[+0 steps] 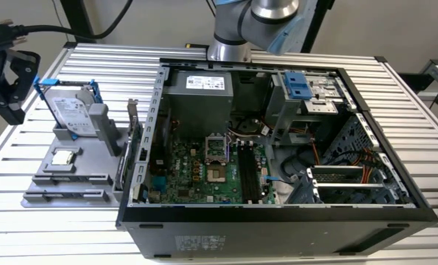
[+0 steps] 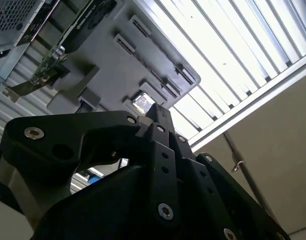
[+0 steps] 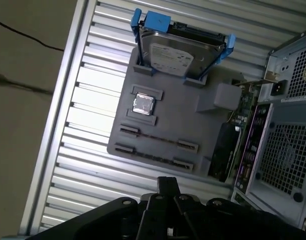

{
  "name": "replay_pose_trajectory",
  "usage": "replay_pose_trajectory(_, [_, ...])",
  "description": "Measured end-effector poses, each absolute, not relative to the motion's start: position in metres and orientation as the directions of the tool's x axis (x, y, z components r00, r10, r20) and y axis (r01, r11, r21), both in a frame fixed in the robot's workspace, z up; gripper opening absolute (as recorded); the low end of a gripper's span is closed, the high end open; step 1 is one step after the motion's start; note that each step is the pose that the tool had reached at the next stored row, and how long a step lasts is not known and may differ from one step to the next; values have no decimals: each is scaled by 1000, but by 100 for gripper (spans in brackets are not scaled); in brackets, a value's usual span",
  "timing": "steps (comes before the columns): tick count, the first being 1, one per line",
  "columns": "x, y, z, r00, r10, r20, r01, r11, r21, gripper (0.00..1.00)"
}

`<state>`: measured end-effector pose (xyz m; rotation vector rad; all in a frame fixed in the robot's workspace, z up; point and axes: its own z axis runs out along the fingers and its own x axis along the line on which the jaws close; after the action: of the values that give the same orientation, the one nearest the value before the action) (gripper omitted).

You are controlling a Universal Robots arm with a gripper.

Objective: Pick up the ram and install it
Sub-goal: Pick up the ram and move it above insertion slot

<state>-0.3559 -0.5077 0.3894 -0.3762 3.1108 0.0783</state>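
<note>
- Exterior view: an open black tower computer case (image 1: 278, 215) lies on its side on a ribbed aluminium table (image 1: 425, 127), with its green motherboard (image 1: 196, 171) exposed at the frame's centre.
- A flat grey plastic parts tray (image 1: 79, 165) sits left of the case. It carries a silver hard drive in a blue frame (image 1: 71, 113) and a square silver processor chip (image 1: 62, 158).
- The ram (image 1: 73, 178), a thin dark stick seen edge-on, rests between slotted holders at the tray's lower end, outside the case.
- The silver-grey robot arm (image 1: 256, 22) enters at top centre.
- Second wrist view: the black linkage gripper (image 2: 157, 112) fills the lower half, its jaws drawn together with nothing between them. Its tip points at the chip (image 2: 142, 102) on the tray (image 2: 142, 60).
- First wrist view: the gripper (image 3: 168, 182) rises from the bottom edge, closed and empty. The ram (image 3: 158, 139) lies just above it in the picture, below the chip (image 3: 143, 104) and the drive (image 3: 178, 50).
</note>
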Motion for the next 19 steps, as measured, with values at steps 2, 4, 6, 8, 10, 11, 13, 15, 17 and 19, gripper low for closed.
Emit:
replay_pose_trajectory(2, [-356,-508,389,-969,-247,-13,-248,968,49,0])
replay_pose_trajectory(4, [-356,-508,389,-966,-257,-13,-257,965,49,0])
replay_pose_trajectory(6, [-356,-508,389,-964,-267,-13,-267,962,49,0])
replay_pose_trajectory(8, [-356,-508,389,-961,-277,-13,-277,960,49,0])
replay_pose_trajectory(10, [-356,-508,389,-958,-286,-13,-287,957,49,0])
replay_pose_trajectory(11, [-356,-508,389,-957,-291,-13,-291,956,49,0])
replay_pose_trajectory(13, [-356,-508,389,-954,-299,-13,-299,953,49,0])
replay_pose_trajectory(15, [-356,-508,389,-952,-307,-13,-307,950,49,0])
replay_pose_trajectory(17, [-356,-508,389,-949,-315,-13,-315,948,49,0])
replay_pose_trajectory(19, [-356,-508,389,-946,-323,-13,-323,945,49,0])
